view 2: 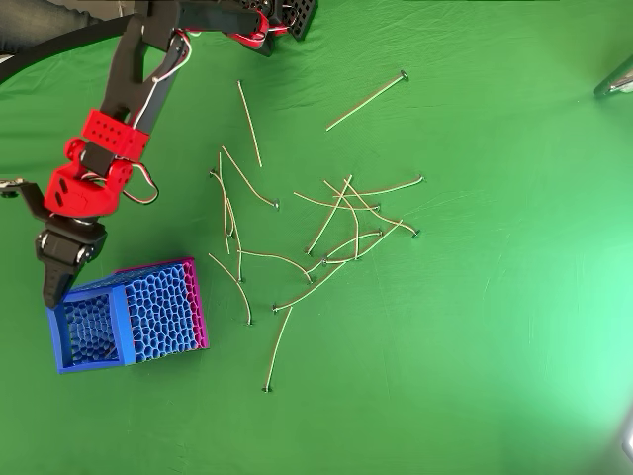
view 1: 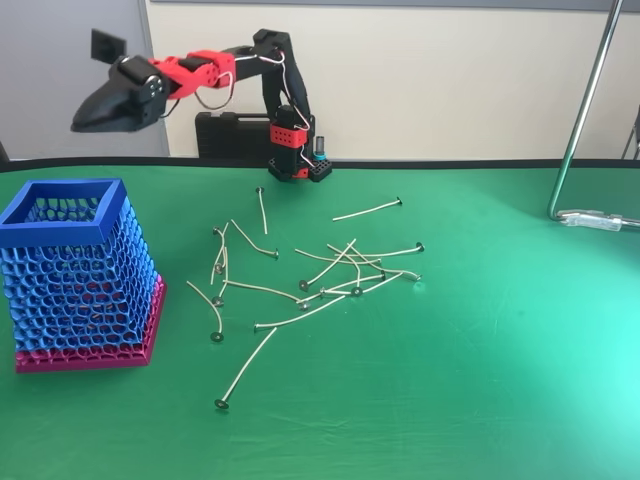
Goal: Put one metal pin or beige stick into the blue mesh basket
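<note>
there is one square blue mesh basket (view 1: 75, 275) with a pink bottom, at the left of the fixed view and the lower left of the overhead view. it stands upright on the green cloth table (view 1: 500, 380).

the thin beige sticks with tiny dark heads (view 2: 326, 233) lie flat in a loose pile in the middle of the table, to the right of the basket. i count about sixteen, but some cross over each other, so the number is not sure. one long stick (view 2: 276, 349) lies alone at the bottom of the pile.

there is one red and black robot arm (view 2: 114, 139). its black pincer (view 1: 95, 115) hangs in the air above the basket, its fingers looking close together. it holds no stick.

the overhead view shows the pincer tip (view 2: 54, 287) right at the basket's upper left rim. the fixed view shows a shiny metal stand (view 1: 585, 130) at the right.
</note>
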